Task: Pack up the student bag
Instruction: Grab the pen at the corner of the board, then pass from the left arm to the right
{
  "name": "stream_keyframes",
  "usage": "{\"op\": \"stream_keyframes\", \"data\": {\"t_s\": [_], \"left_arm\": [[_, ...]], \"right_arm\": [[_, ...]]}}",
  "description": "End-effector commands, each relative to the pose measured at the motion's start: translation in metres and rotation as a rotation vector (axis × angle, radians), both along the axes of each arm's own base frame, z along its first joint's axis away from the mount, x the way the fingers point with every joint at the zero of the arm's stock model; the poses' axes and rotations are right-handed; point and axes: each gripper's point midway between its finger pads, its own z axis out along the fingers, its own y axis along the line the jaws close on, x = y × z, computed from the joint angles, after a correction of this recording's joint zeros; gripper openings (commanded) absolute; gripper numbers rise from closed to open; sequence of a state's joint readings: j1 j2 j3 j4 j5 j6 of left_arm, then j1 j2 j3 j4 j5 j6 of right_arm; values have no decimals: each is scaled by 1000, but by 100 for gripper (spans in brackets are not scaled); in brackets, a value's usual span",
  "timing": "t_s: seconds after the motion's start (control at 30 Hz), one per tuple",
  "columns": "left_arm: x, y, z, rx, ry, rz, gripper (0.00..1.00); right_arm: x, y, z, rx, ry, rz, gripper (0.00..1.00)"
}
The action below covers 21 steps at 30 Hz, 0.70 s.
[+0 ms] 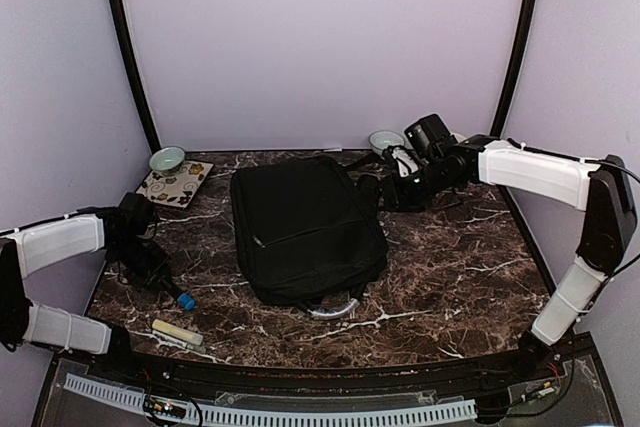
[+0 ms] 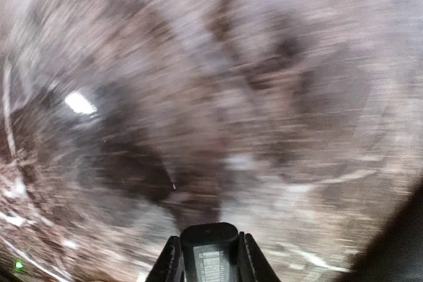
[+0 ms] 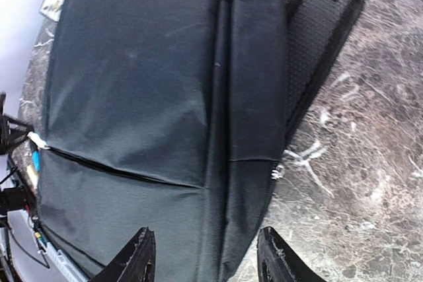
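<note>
Two robot arms reached over a dark marbled table [image 1: 450,267]. At far left, a pale green bowl [image 1: 167,159] sat at the back edge, touching a flat patterned square [image 1: 176,184] just in front of it. Nearer the camera, the left gripper [image 1: 163,280] pointed down at the tabletop with a blue-tipped object [image 1: 186,301] held between its tips. That claw was clenched on the object, though it showed only as a dark shape from above and its wrist view was smeared by blur. A cream-coloured stick [image 1: 177,332] lay close to the table's near edge. At centre, the student bag [image 1: 305,227] lay flat on the marble, zipped face up, with its grey curved handle [image 1: 337,310] toward the arms' bases. To the right, the right gripper [image 3: 206,239] hovered at the bag's far right corner, its claw released, both fingers standing apart over the bag's side edge. A padded black strap [image 3: 324,37] rested on the table just beside the bag. A second bowl [image 1: 384,140] sat at the back, behind the right arm.
</note>
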<state>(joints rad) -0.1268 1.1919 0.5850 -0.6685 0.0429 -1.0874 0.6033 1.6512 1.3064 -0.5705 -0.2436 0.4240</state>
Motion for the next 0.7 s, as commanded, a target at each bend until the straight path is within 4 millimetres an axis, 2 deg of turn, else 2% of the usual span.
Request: {"op": "stream_keyframes", "data": {"t_s": [0.0,0.17,0.3,0.4,0.53,0.67], "left_arm": [[52,-12,54,-49,-196,-29,1],[88,-40,102,-110,-319,-73,0],[108,-79,134,-176,-396,-124,0],[119,-113,153,-274,-456,-149,0],[131,-150,174,-354,-500,-187,0],[140,-175,189,-401,-513,-215,0]], "right_arm": [[-1,22,31,111,-34,60,54],[-18,62,66,263,-56,155,71],[-41,103,84,351,-38,249,85],[-56,129,91,403,-30,297,88],[-72,156,91,445,-16,346,89],[-69,169,85,416,-17,360,91]]}}
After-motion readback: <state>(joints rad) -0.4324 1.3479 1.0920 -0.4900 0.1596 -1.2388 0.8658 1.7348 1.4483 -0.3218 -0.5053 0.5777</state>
